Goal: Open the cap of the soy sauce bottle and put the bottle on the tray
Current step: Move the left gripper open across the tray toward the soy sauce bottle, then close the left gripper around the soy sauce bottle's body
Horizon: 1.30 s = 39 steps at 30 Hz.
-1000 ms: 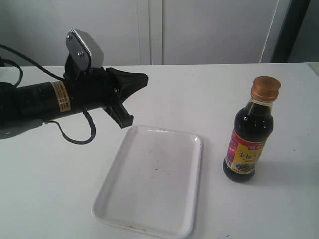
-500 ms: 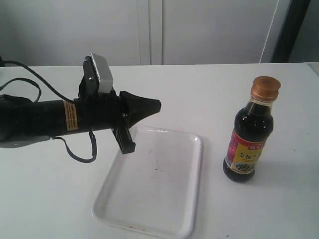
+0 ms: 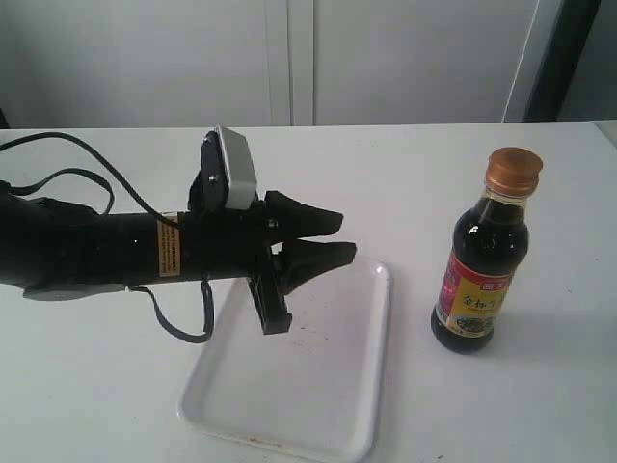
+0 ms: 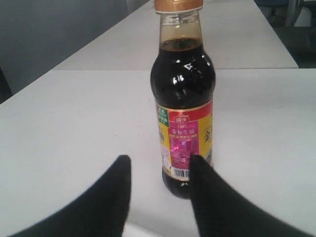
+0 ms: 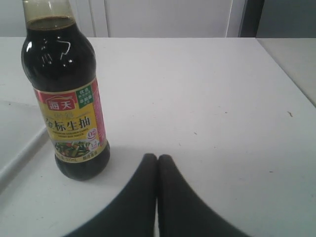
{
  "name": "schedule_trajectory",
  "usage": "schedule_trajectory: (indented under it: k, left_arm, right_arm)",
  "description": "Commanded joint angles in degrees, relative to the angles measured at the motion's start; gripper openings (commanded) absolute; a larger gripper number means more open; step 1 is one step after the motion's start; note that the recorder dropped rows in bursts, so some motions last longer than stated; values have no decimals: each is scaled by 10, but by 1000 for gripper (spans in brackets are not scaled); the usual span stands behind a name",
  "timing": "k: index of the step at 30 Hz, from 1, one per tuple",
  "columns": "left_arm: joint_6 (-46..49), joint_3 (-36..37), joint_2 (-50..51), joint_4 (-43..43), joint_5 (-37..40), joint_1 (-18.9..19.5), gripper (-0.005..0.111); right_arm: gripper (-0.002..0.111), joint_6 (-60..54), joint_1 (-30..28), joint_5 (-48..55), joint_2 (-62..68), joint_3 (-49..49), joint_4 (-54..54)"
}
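bottle (image 3: 482,280): upright on table (image 3: 87,386), beside tray (image 3: 318,405), cap (image 3: 513,172) on | left gripper (image 3: 345,235): fingers spread, empty, above tray's far edge, aimed at bottle, apart from it | right gripper (image 5: 157,159): fingers pressed together, empty, well short of bottle

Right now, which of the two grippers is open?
The left gripper: its fingers stand apart, pointing towards the bottle. The right gripper has its fingers pressed together.
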Motion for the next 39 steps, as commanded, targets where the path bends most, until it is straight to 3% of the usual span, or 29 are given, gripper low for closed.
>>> schedule_trajectory:
  k: [1, 4, 9, 21, 39]
  left_arm:
    - [-4, -3, -2, -23, -8, -19, 73]
    - [-4, -3, -1, -23, -8, -30, 86]
    - [-1, -4, 4, -42, -8, -54, 98]
    - [-5, -64, 8, -60, 9, -113, 98]
    - [-48, -229, 177, -84, -3, -139, 98]
  right_arm:
    - [0, 2, -6, -2, -3, 3, 0]
    - [0, 2, -6, -2, -3, 3, 0]
    - [0, 2, -6, -2, -3, 3, 0]
    - [0, 2, -6, -2, -3, 3, 0]
    - [0, 2, -6, -2, -3, 3, 0]
